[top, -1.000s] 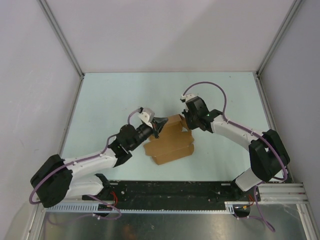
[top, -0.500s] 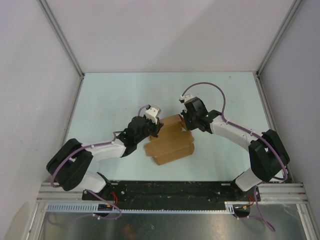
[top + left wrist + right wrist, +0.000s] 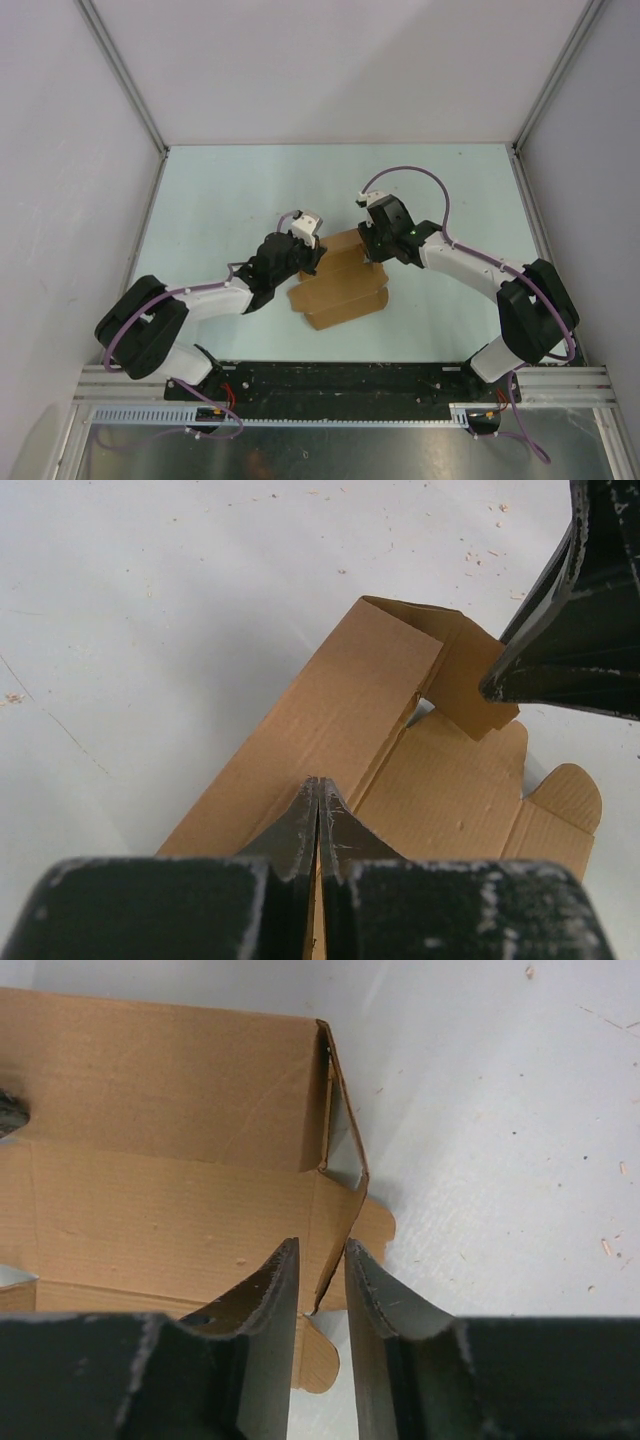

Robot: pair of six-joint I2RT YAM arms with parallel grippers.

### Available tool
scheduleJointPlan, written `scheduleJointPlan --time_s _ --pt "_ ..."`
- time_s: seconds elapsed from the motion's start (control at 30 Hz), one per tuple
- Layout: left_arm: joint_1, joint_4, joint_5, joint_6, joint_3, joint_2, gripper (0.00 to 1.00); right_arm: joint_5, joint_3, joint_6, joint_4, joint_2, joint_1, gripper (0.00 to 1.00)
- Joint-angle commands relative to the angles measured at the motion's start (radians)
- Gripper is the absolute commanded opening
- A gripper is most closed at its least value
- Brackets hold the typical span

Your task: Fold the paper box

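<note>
- Comparing this moment with a second ago, we see that the right gripper (image 3: 320,1252) has let go. Its jaws were clamped then and now stand slightly apart.
- Between those released jaws runs the thin edge of the box's end flap (image 3: 358,1205). As far as we can tell, it touches neither pad.
- The left arm has come down and turned its wrist over the same second, and it has barely moved in the last half of it.
- The left gripper (image 3: 318,785) stays clenched, with its tips resting at a crease of the long raised wall. We cannot tell whether a layer of card is pinched between them.
- The plain brown thin cardboard paper box (image 3: 340,290) lies on the pale green table top (image 3: 220,200), directly between the two grippers, and has not shifted in the overhead view.
- It is only half formed. One long wall stands just ahead of the left fingertips, while the base panel and the tabbed flaps lie open beside it.
- We judge that the end flap now holds its fold without support, so the right gripper is free to take a fresh hold.
- Most of the folding still seems to lie ahead, since the lid and tabs remain open.
</note>
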Motion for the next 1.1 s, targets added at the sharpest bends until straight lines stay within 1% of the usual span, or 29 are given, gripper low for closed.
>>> scheduleJointPlan --time_s 0.0,0.17,0.5,0.67,0.9,1.0,1.07 --pt "0.012 0.008 -0.007 0.026 0.026 -0.006 0.02 -0.038 0.031 0.011 0.009 -0.015 0.005 0.32" --pt "0.017 0.009 -0.006 0.023 0.023 -0.008 0.02 -0.067 0.031 0.009 0.02 -0.024 -0.007 0.35" --pt "0.023 0.009 0.004 0.012 0.017 -0.005 0.02 -0.223 0.031 0.018 0.079 -0.004 -0.044 0.39" --pt "0.027 0.009 0.007 0.009 0.017 -0.003 0.02 -0.263 0.022 0.041 0.121 0.01 -0.047 0.39" --pt "0.029 0.011 0.01 0.009 0.015 0.0 0.02 -0.358 -0.017 0.058 0.19 0.005 -0.076 0.4" --pt "0.029 0.009 0.01 0.008 0.014 0.001 0.02 -0.349 -0.028 0.041 0.176 -0.018 -0.102 0.4" --pt "0.029 0.009 0.011 0.006 0.01 0.0 0.02 -0.337 -0.046 0.017 0.172 -0.062 -0.128 0.4"
